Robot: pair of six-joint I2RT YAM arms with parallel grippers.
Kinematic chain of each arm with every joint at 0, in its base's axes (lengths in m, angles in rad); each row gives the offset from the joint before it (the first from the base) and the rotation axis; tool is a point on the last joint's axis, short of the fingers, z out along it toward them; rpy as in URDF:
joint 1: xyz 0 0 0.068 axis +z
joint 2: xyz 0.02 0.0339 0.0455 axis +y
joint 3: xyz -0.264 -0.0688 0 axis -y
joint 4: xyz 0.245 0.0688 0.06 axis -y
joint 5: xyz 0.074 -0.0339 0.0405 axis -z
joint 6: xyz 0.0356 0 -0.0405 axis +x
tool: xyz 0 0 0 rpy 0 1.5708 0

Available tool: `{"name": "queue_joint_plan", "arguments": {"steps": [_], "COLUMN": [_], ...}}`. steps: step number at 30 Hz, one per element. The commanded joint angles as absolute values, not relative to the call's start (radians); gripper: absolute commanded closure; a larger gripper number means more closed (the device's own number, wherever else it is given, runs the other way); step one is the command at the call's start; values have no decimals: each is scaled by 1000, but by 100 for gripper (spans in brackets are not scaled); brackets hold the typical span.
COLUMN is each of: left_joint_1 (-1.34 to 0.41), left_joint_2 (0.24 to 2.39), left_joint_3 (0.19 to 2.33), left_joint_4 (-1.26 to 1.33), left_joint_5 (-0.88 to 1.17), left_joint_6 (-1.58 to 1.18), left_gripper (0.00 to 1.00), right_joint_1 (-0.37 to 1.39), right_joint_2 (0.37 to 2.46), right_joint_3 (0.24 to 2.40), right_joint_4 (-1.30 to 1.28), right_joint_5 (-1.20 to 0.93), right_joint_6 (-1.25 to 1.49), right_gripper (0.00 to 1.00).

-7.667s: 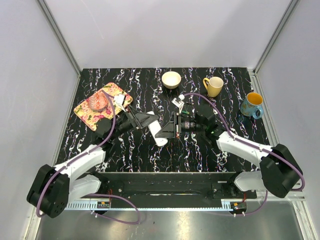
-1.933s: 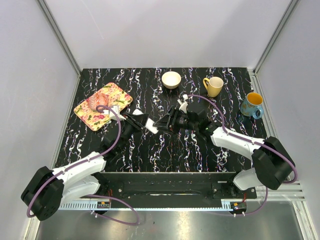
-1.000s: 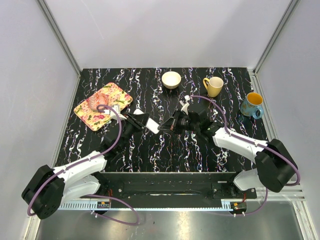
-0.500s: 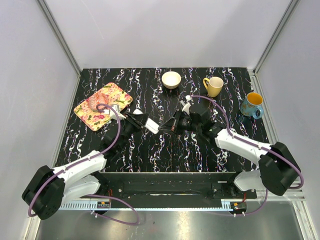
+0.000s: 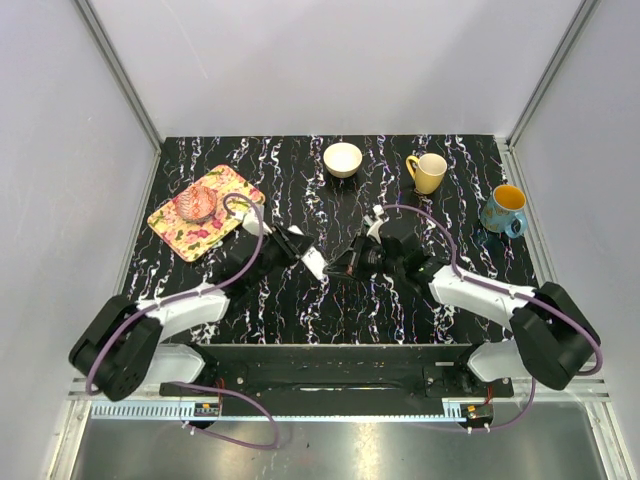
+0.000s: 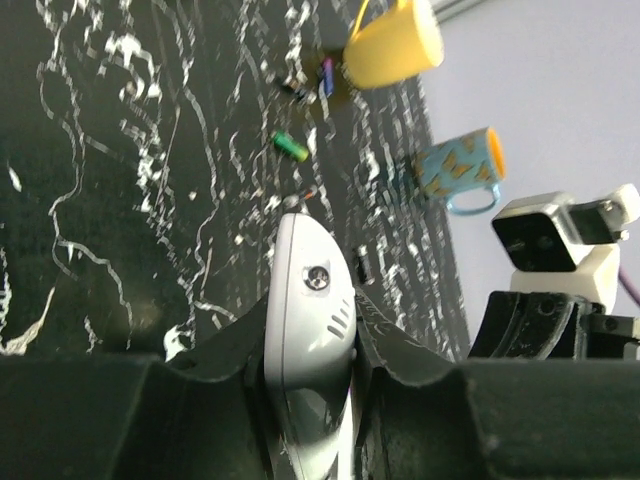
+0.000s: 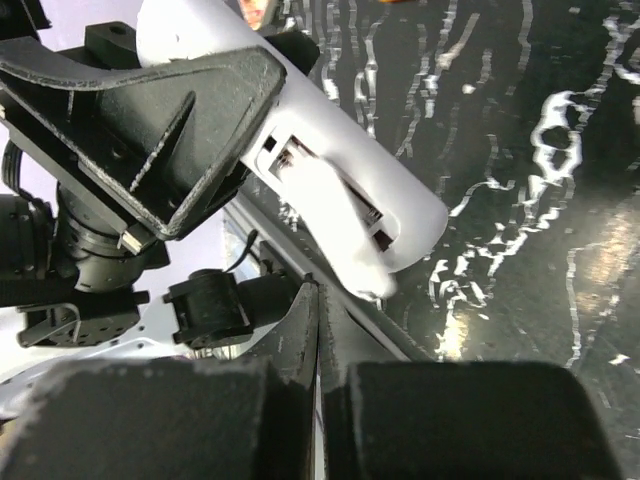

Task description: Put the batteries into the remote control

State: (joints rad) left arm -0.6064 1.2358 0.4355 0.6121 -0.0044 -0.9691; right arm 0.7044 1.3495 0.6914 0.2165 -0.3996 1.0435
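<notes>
Holding the slim white plastic remote control (image 6: 305,290) across its width: left gripper (image 6: 312,350) closed on it, long axis running out of the jaws toward the right gripper (image 7: 318,300). Right jaws fully closed and empty, tips just below the remote's battery bay, where a white lozenge-shaped cover (image 7: 345,215) sits askew. One small green cylindrical battery (image 6: 292,147) lies on the black marbled table (image 6: 120,150), beyond the remote's free end, near the yellow mug (image 6: 395,45). Judgement: the right arm is the nearer one to fetch it.

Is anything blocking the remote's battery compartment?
Yes. The white battery cover lies askew over the compartment of the remote control, which the left gripper holds; the shut right gripper sits close by the cover's end.
</notes>
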Motion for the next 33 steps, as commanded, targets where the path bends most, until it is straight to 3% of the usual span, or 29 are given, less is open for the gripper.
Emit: {"name": "queue_joint_plan", "arguments": {"steps": [1, 11, 17, 20, 21, 24, 29, 33], "left_joint_1": [-607, -607, -574, -558, -557, -554, -548, -517], "left_joint_2": [1313, 1526, 1505, 1450, 1433, 1370, 1243, 1128], "left_joint_3": [486, 528, 578, 603, 603, 591, 531, 421], "left_joint_4": [695, 879, 818, 741, 721, 626, 490, 531], "left_joint_5": [57, 5, -109, -130, -136, -132, -86, -32], "left_joint_6": [-968, -948, -847, -804, -801, -813, -888, -997], "left_gripper": [100, 100, 100, 100, 100, 100, 100, 100], "right_joint_1": [673, 604, 601, 601, 601, 601, 601, 601], "right_joint_2": [1387, 1520, 1457, 1366, 1346, 1261, 1171, 1193], "right_joint_3": [652, 635, 663, 695, 692, 640, 598, 669], "right_joint_4": [307, 379, 271, 96, 57, -63, -185, -248], "right_joint_5": [-357, -374, -327, -275, -253, -155, -3, 150], "right_joint_6": [1023, 962, 907, 816, 780, 741, 741, 727], "right_gripper": [100, 100, 98, 76, 61, 46, 41, 38]}}
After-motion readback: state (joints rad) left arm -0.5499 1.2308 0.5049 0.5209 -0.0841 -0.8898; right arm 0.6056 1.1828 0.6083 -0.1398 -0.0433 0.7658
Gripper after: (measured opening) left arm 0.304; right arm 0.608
